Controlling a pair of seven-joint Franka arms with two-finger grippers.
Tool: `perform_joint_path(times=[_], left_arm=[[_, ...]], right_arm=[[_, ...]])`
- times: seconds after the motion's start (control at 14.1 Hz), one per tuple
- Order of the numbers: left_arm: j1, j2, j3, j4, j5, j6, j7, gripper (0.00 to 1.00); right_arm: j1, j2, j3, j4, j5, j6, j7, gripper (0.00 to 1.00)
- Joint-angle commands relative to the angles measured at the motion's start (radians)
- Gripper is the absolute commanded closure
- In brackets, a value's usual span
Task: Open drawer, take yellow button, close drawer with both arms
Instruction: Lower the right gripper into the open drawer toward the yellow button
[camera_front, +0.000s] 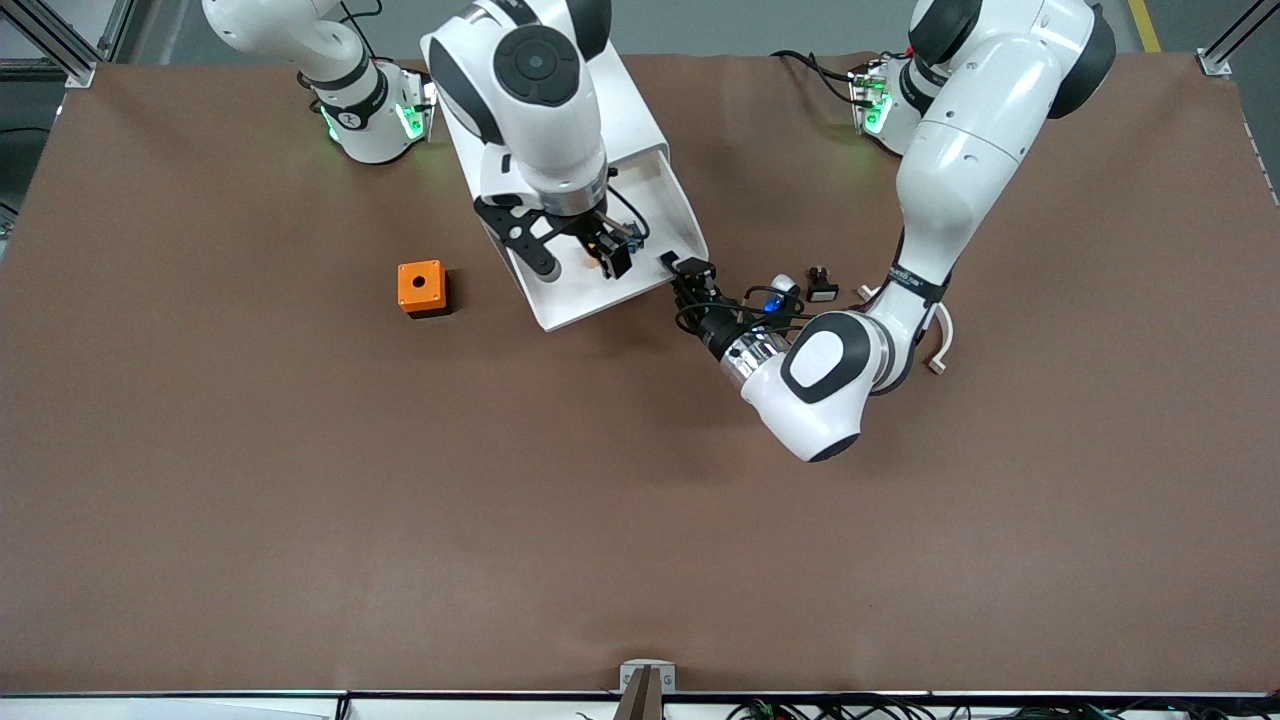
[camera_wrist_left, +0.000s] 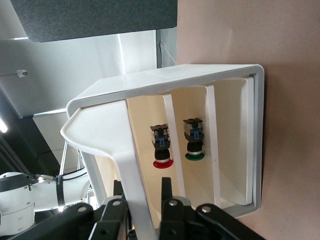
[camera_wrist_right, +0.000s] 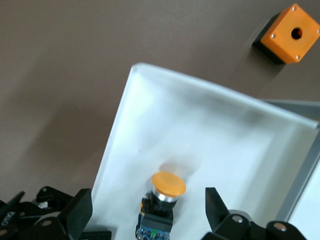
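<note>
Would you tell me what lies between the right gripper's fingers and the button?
Nothing: in the right wrist view the button sits on the drawer floor between the open fingers, bare gaps either side.

— How is the light?
— Bright and even from overhead; the table (camera_front: 300, 520) shows soft, short shadows under both arms, toward six o'clock.
— Any glare or blur?
— The drawer (camera_wrist_right: 150, 125) rim looks smeared and washed-out in the right wrist view; the button (camera_wrist_right: 167, 185) casts a faint shadow.

One open drawer (camera_front: 600, 300), three push buttons, namely the button (camera_wrist_right: 167, 186), a red-capped one (camera_wrist_left: 161, 145) and a green-capped one (camera_wrist_left: 194, 140), and one orange box (camera_front: 421, 287).
</note>
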Motion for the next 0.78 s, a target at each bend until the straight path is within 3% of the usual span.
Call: perform_joint_path(times=[0.0, 0.07, 0.43, 0.71], left_arm=[[0.003, -0.008, -0.003, -0.003, -0.008, 0.012, 0.104, 0.30], [0.001, -0.008, -0.006, 0.006, -0.011, 0.012, 0.136, 0.01], [0.030, -0.010, -0.012, 0.035, -0.059, 0.004, 0.264, 0.00], [0.058, -0.002, -0.008, 0.110, -0.059, -0.023, 0.377, 0.00]], right_arm=[[0.034, 0.008, -0.012, -0.015, 0.012, 0.030, 0.050, 0.00], [0.041, 0.011, -0.012, -0.015, 0.012, 0.035, 0.063, 0.00], [0.064, 0.031, -0.012, -0.026, 0.010, 0.062, 0.101, 0.00], [0.070, 0.035, -0.012, -0.060, 0.012, 0.090, 0.104, 0.00]])
